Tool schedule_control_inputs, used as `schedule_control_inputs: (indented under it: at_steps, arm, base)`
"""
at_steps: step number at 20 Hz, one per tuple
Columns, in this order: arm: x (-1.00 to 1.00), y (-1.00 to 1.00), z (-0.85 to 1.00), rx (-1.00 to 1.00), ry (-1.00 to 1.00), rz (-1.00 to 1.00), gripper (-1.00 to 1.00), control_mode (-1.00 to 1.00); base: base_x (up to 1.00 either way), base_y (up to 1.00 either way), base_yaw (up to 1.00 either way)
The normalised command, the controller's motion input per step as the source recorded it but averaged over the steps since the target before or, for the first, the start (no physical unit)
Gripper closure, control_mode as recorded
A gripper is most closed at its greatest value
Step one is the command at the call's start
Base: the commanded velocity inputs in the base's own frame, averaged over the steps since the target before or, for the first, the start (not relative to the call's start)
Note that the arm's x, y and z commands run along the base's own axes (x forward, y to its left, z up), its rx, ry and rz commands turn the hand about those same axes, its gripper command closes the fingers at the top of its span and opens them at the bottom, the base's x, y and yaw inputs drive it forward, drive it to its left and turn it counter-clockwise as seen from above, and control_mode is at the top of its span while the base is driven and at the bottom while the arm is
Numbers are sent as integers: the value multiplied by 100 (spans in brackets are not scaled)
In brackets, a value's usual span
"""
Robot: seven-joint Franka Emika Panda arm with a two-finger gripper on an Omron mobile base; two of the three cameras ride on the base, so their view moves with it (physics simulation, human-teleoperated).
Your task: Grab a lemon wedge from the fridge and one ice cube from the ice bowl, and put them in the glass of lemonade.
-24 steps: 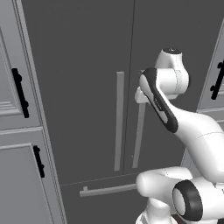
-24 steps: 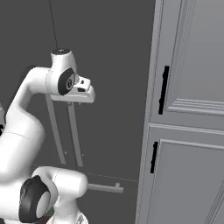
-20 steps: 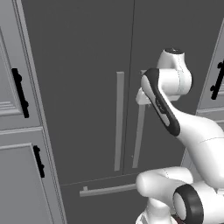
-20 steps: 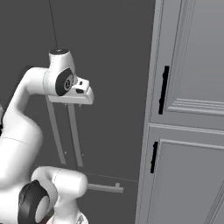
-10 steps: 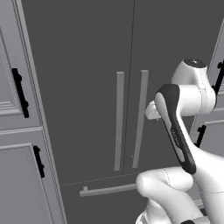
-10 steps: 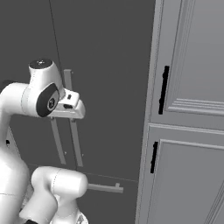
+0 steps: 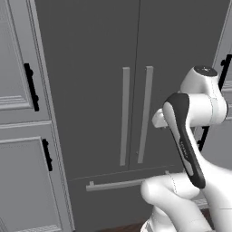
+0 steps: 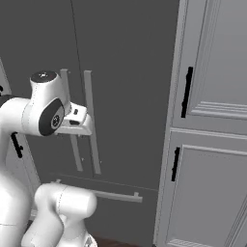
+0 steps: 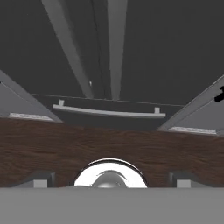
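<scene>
Fridge (image 7: pixel 90 68) doors shut, gripper (image 9: pixel 109 183) spread wide and empty — best line it up square on a door handle (image 7: pixel 145 113) before closing.

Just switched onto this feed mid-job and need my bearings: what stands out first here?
The tall dark grey fridge dominates, both doors shut, its two pale bar handles side by side at the centre seam and a drawer handle below. The white arm is raised in front of its right door, and light grey cabinets with black handles flank the fridge.
</scene>
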Motion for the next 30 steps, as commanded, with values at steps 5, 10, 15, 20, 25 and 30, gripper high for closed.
schedule_control_inputs:
  at_steps: [5, 10, 15, 20, 25, 30]
  arm:
    - [0, 0, 0, 0, 0, 0, -100, 100]
    - [0, 0, 0, 0, 0, 0, -100, 100]
    - [0, 0, 0, 0, 0, 0, -100, 100]
    - [0, 0, 0, 0, 0, 0, -100, 100]
    - [0, 0, 0, 0, 0, 0, -100, 100]
    - [0, 0, 0, 0, 0, 0, -100, 100]
  base:
    - [-47, 24, 9]
    - [-32, 0, 0]
    - [-47, -6, -10]
    - [-30, 0, -11]
    - [5, 4, -38]
    - [-26, 87, 7]
